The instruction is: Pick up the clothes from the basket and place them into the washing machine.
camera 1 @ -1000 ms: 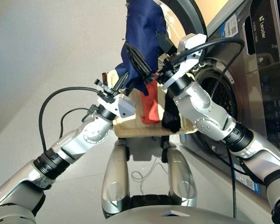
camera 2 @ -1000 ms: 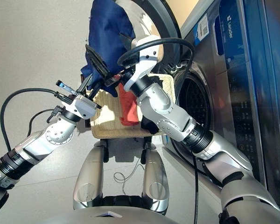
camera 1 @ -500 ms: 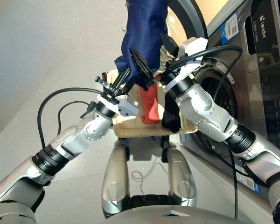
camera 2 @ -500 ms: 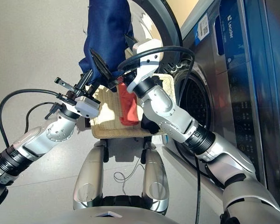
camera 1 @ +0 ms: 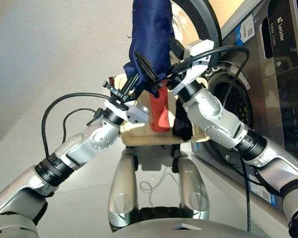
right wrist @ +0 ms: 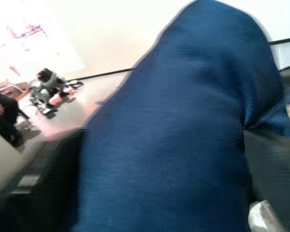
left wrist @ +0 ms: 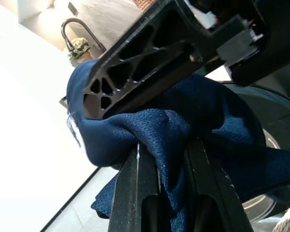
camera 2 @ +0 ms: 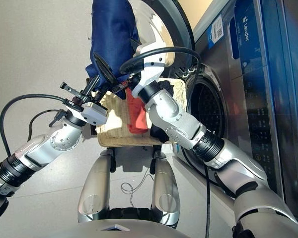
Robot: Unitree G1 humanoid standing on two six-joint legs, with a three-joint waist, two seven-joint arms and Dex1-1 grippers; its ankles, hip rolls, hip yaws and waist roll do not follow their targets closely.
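A navy blue cloth (camera 1: pixel 151 29) hangs in the air above the basket (camera 1: pixel 136 135), in front of the open round door (camera 1: pixel 202 17) of the washing machine (camera 1: pixel 268 84). My right gripper (camera 1: pixel 151 54) is open around its lower part, one black finger (camera 1: pixel 146 67) lying across the cloth. My left gripper (camera 1: pixel 130 85) pinches the cloth's bottom edge; in the left wrist view the navy cloth (left wrist: pixel 193 111) is squeezed between its fingers (left wrist: pixel 135 193). An orange-red cloth (camera 1: pixel 160 113) and a black cloth (camera 1: pixel 183 126) lie in the cream wicker basket. The drum opening (camera 1: pixel 237 104) is to the right.
A black cable (camera 1: pixel 64 101) loops off my left forearm and another (camera 1: pixel 223 49) arcs over my right wrist. A dark panel with blue labels (camera 1: pixel 283 29) rises at the far right. A thin white cord (camera 1: pixel 156 187) lies on the pale floor below the basket.
My left gripper stayed at the lower edge of the navy cloth. My right gripper stayed open around the cloth and shifted it slightly up and left.
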